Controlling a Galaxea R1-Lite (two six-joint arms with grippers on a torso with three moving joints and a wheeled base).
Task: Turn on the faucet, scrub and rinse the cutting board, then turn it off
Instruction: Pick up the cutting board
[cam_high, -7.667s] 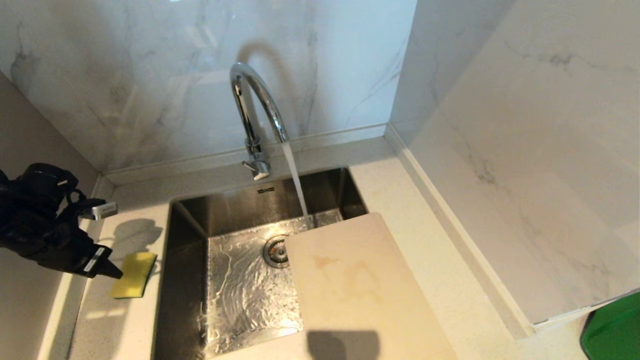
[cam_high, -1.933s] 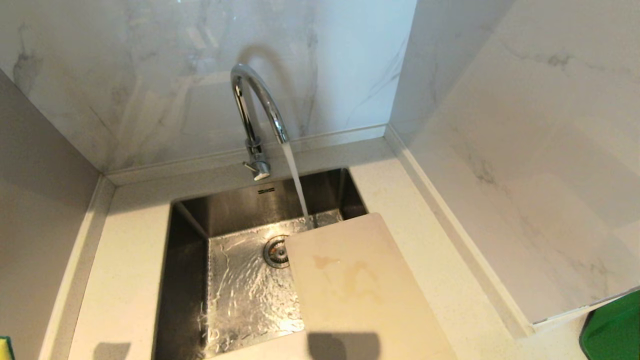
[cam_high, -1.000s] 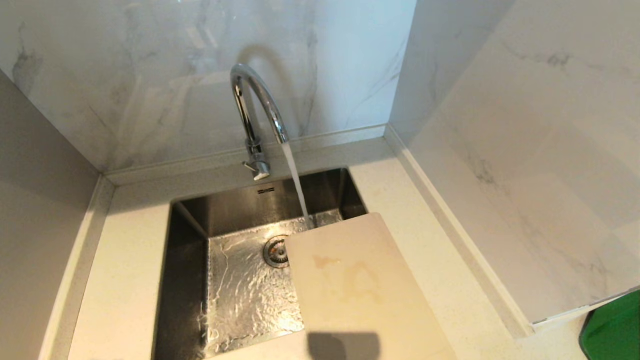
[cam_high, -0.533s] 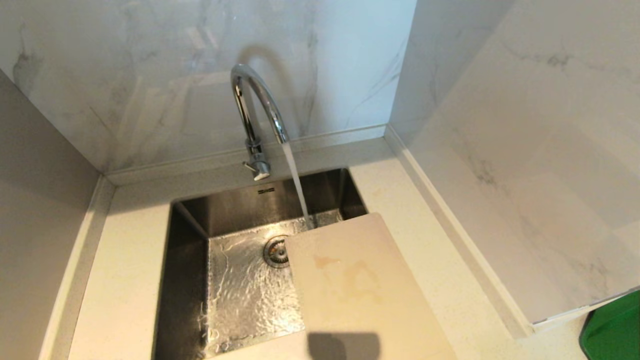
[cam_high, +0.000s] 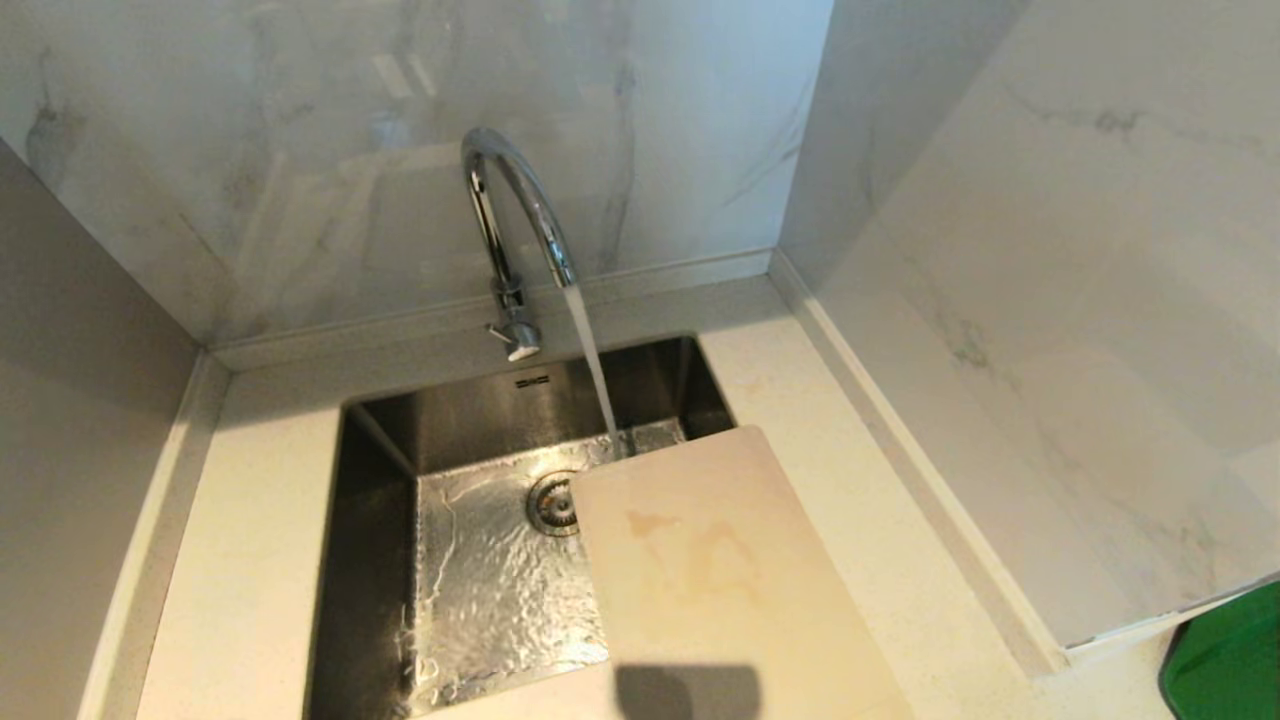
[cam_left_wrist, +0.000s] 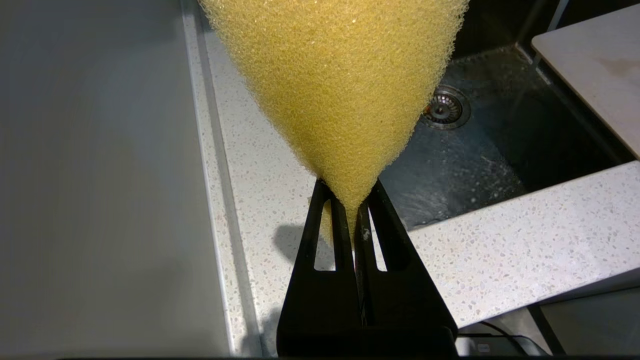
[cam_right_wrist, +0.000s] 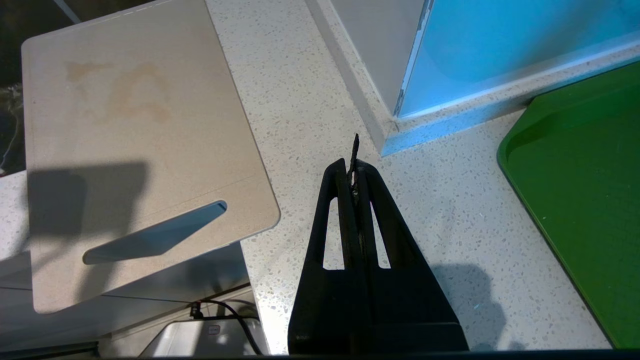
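The left gripper (cam_left_wrist: 356, 220) is clamped fully on the narrow end of a yellow open-cell foam sponge (cam_left_wrist: 335, 85), which fans out wide beyond the fingertips. Pinching one end leaves the broad face free, which suits scrubbing. The gripper hangs over the speckled white stone counter (cam_left_wrist: 280, 200), at its front edge, pointing forward. The stainless steel sink (cam_left_wrist: 480, 150) lies ahead of it and to the side, and the board lies beyond the sink.

The right gripper (cam_right_wrist: 354, 175) is fully closed with nothing between its fingers. It sits over the counter, pointing forward, with the large cream-white rectangular plastic cutting board (cam_right_wrist: 140, 150) just beside it on one side and a green plastic tray (cam_right_wrist: 580, 190) on the other. Neither arm appears in the head view.

The cutting board (cam_high: 710, 570) bridges the sink's corner: its far end overhangs the basin near the drain, and its slot handle end overhangs the counter's front edge. This placement keeps the stained face near the stream and lets runoff fall into the basin.

The tall chrome gooseneck faucet (cam_high: 510, 220) stands behind the sink, well ahead of both grippers. Water runs from its spout and lands in the basin just beyond the board's far edge. Scrubbing is judged not yet begun.
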